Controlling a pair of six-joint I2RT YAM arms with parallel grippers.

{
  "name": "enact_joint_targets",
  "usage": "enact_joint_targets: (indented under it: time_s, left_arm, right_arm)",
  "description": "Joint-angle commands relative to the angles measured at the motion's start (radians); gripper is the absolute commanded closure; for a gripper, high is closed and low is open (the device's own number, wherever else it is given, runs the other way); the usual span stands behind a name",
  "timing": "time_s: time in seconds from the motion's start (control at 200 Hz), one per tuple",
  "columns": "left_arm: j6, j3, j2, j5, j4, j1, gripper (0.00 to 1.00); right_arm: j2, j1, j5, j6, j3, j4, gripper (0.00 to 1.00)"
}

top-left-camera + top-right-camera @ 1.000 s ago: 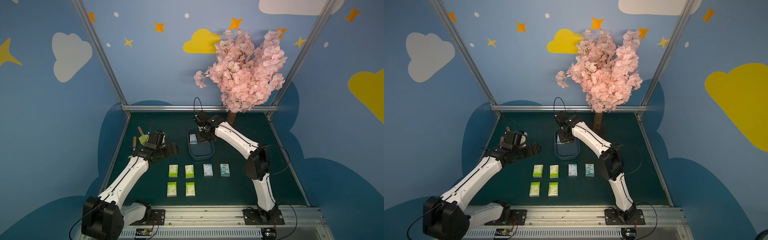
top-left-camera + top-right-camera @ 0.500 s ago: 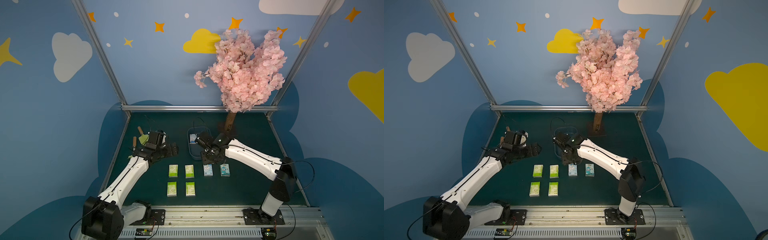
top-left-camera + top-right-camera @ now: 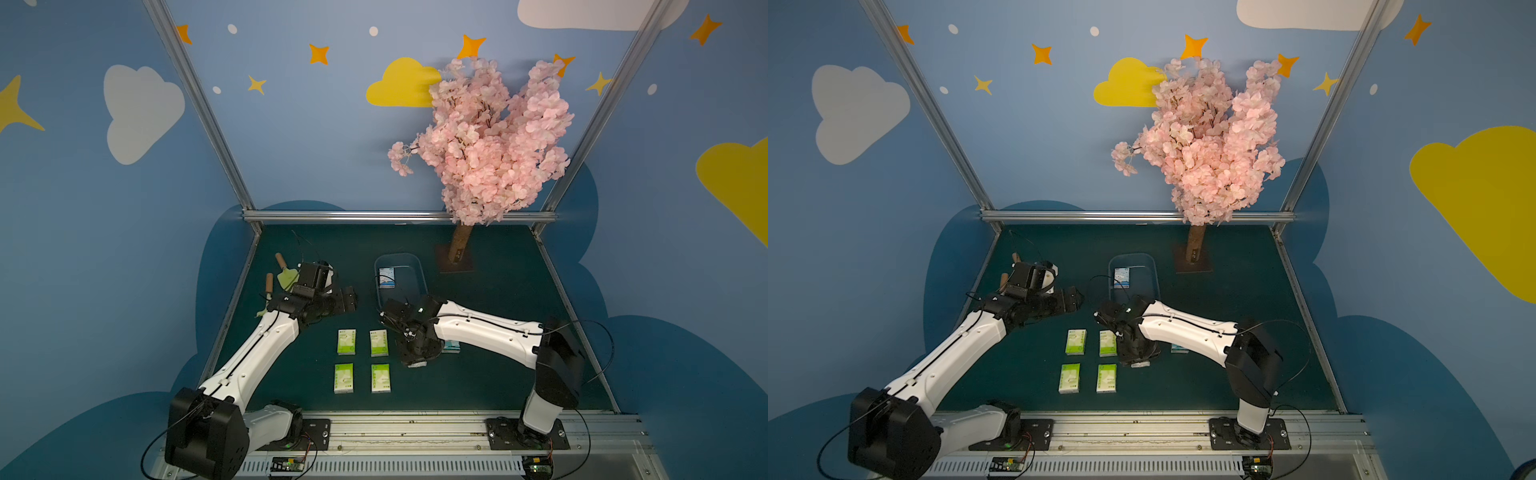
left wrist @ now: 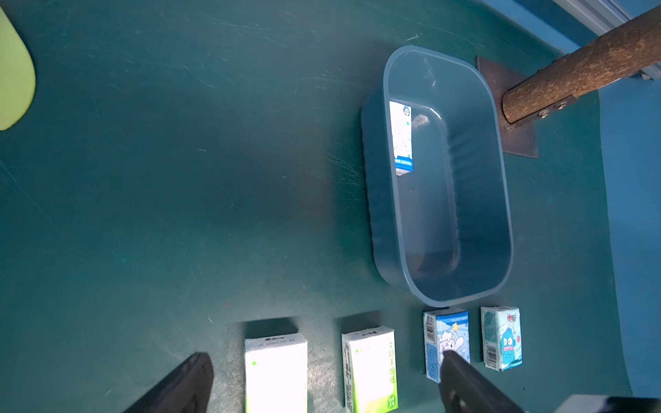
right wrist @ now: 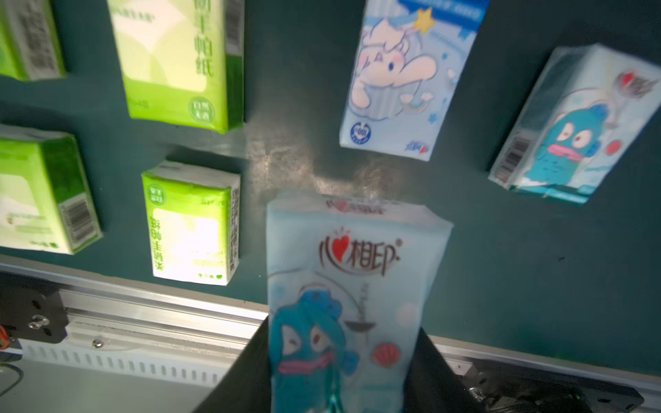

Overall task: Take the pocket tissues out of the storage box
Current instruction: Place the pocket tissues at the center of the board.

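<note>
Item: storage box (image 3: 419,277); slate-blue tub, upright on the green table (image 3: 498,374), towards the back, just left of the tree base (image 3: 455,266); shown in both top views (image 3: 1152,279) and in the left wrist view (image 4: 447,221).

Item: boxed packet (image 3: 386,277); one light-blue-and-white pocket-tissue packet, inside the box, beside its left wall at the far end (image 4: 401,137).

Item: green packets; four, lime-green-and-white, flat on the table in front of the box; two rows of two; back pair (image 3: 346,341) (image 3: 378,343), front pair (image 3: 343,377) (image 3: 380,378).

Item: blue packets on the table; two, side by side, just before the box's near end, right of the back green pair; one with a white cartoon dog (image 4: 447,339), one with a blue figure (image 4: 500,338); in both top views mostly hidden under the right arm, one corner showing (image 3: 451,345).

Item: held packet (image 5: 343,286); light blue, blue cartoon figure; clamped by its long sides between the fingers (image 5: 243,379) of the right gripper (image 5: 339,372); low over the table, in front of the dog packet, just right of the front green pair; contact with the table could not be told; pale edge seen beneath the gripper in a top view (image 3: 417,364).

Item: left gripper (image 3: 347,300); jaws wide apart; above the table, left of the box, apart from every packet.

Item: garden tools (image 3: 286,276); green, wooden handles, by the table's left edge.

Item: tree (image 3: 482,141); pink blossom, at the back right.
</note>
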Motion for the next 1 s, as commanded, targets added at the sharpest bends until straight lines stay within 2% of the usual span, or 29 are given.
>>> enact_joint_targets:
  time_s: [0.0,0.22,0.741,0.991]
  left_arm:
    - [0.020,0.003,0.016,0.009,-0.009,0.005,0.00]
    - [0.021,0.006,0.032,0.020,-0.001,0.004,0.00]
    - [0.032,0.025,0.063,0.028,-0.003,0.004,0.00]
    - [0.036,0.025,0.060,0.025,-0.009,0.004,0.00]
  right_arm:
    - [0.026,0.024,-0.063,0.031,-0.025,-0.015,0.51]
    - [0.051,0.033,-0.115,0.063,-0.097,0.011,0.51]
    - [0.146,0.022,-0.166,0.053,-0.137,0.044,0.51]
    - [0.147,0.022,-0.166,0.051,-0.145,0.045,0.38]
